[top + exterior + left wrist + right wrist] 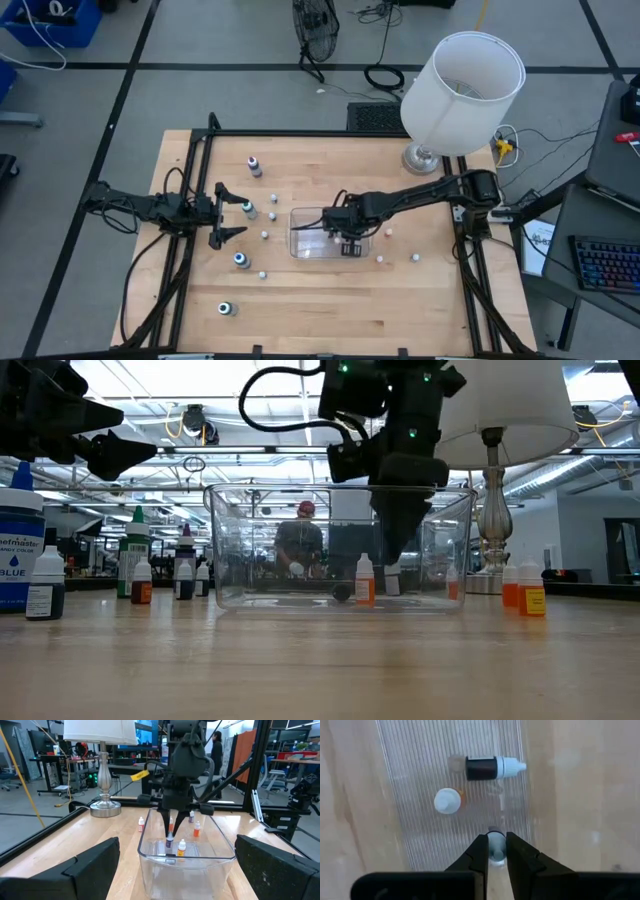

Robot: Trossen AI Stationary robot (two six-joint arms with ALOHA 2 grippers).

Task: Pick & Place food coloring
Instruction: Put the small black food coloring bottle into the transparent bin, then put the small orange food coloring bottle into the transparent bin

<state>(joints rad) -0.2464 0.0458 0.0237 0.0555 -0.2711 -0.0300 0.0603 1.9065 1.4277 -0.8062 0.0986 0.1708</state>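
The small food coloring bottle [495, 846] now in hand stands upright between the closed jaws of the right gripper [495, 851], low inside the clear tub [300, 245], with its white cap toward the wrist, so its long axis is vertical and runs along the fingers. Just beyond the jaws two more bottles are already on the tub floor: an orange one [447, 800] that stands upright, cap up, and a dark one [490, 767] that lies on its side with its long axis flat and its white tip pointing away from the upright one. So I judge that two bottles are placed and a third is about to be set down, not yet released. Much is left: at least five bottles [245, 208] stand on the worktop [330, 310] on the far side of the tub from the right jaws, near the left arm, and a few small ones [416, 257] stand on the lamp side of the tub, behind the right gripper. The left gripper [226, 213] waits well apart from the tub, its jaws wide open and empty, with one bottle just beside them. A white lamp [462, 92] stands at the far corner of the worktop.
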